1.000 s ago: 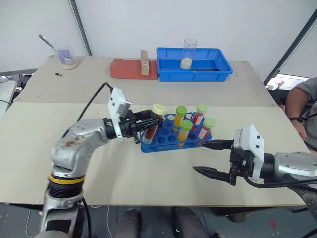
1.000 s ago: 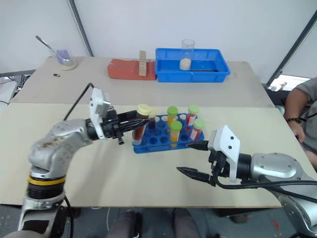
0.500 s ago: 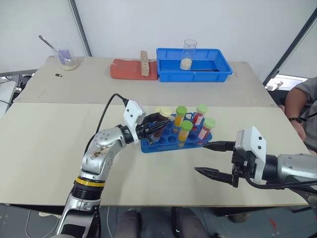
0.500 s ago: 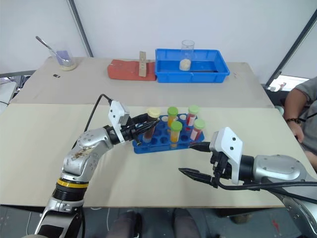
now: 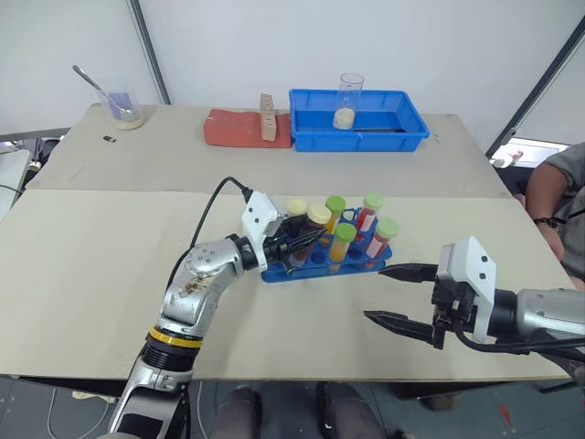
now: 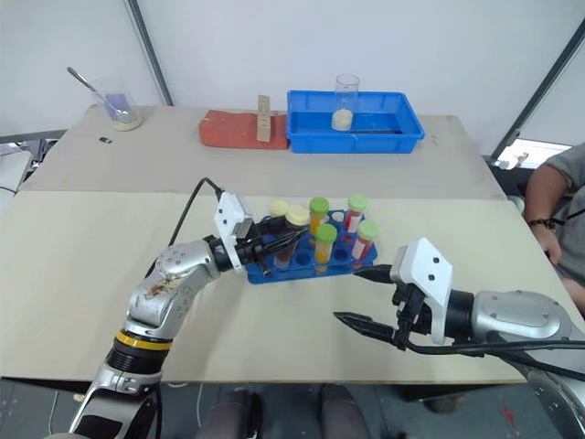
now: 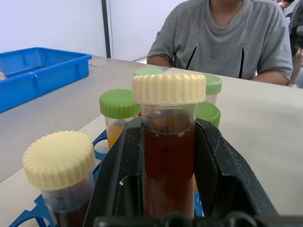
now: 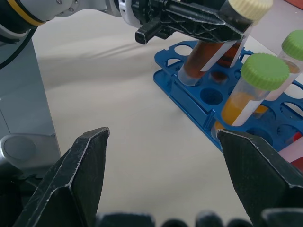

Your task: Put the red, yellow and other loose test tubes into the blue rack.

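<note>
Nearest, the right end effector (image 5: 395, 294) hangs wide open and empty over the bare surface (image 5: 91, 274), just short of the blue rack (image 5: 325, 258). At the rack, the left end effector (image 5: 305, 240) is clamped on a cream-capped tube of dark red liquid (image 7: 169, 156), its base entering a near hole. Five capped tubes already stand there (no loose ones visible), so this looks like the last; the blue tray (image 5: 358, 119) sits far back.
</note>
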Controlling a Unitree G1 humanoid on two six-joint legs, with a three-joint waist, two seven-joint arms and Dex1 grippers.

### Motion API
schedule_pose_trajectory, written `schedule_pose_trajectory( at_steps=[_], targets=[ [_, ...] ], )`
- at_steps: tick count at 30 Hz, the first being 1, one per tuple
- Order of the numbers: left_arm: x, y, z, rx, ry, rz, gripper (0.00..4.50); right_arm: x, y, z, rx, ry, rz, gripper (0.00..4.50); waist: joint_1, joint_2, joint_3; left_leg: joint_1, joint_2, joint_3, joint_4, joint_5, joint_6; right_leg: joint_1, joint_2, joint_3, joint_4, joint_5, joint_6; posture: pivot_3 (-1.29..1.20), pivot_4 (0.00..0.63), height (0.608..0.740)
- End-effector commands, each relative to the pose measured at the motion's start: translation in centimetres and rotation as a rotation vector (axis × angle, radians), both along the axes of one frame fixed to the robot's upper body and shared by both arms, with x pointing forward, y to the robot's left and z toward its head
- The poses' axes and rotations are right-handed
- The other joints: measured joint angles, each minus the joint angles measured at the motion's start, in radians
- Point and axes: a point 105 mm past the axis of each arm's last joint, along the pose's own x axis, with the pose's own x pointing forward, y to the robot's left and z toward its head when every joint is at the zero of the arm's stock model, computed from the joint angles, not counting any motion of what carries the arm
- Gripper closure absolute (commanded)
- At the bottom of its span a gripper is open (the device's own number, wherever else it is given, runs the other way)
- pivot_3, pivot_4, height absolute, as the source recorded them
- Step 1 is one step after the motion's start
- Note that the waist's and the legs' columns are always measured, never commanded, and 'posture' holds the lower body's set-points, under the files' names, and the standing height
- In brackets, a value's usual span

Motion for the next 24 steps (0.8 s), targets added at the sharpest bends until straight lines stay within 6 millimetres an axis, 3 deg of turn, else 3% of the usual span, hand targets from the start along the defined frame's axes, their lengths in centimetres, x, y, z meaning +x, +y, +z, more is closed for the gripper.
schedule_pose_trajectory(
  at_steps=[1, 17, 24],
  targets=[
    [-0.2, -0.6, -0.3, -0.007, -0.003, -0.004, 3.57, -0.4, 0.2, 0.7, -0.005, -0.030, 0.011, 0.44, 0.001, 0.000, 0.000, 0.000, 0.000, 0.000, 0.000, 0.000, 0.000, 0.000, 0.000, 0.000, 0.000, 0.000, 0.000, 0.00, 0.150, 0.740],
    [-0.3, 1.0, -1.6, -0.078, 0.026, 0.066, 3.57, 0.3, -0.2, 1.0, 0.025, -0.064, -0.048, 0.44, -0.002, 0.000, 0.000, 0.000, 0.000, 0.000, -0.001, 0.000, 0.000, 0.000, 0.000, 0.000, -0.001, -0.001, -0.001, 0.00, 0.150, 0.740],
    [-1.2, 2.2, -2.3, -0.034, 0.042, 0.054, 0.32, 0.6, -0.4, 1.0, 0.027, -0.064, -0.060, 0.44, -0.002, 0.000, 0.000, 0.000, 0.000, 0.000, -0.001, 0.000, 0.000, 0.000, 0.000, 0.000, -0.001, -0.001, -0.001, 0.00, 0.150, 0.740]
  ],
)
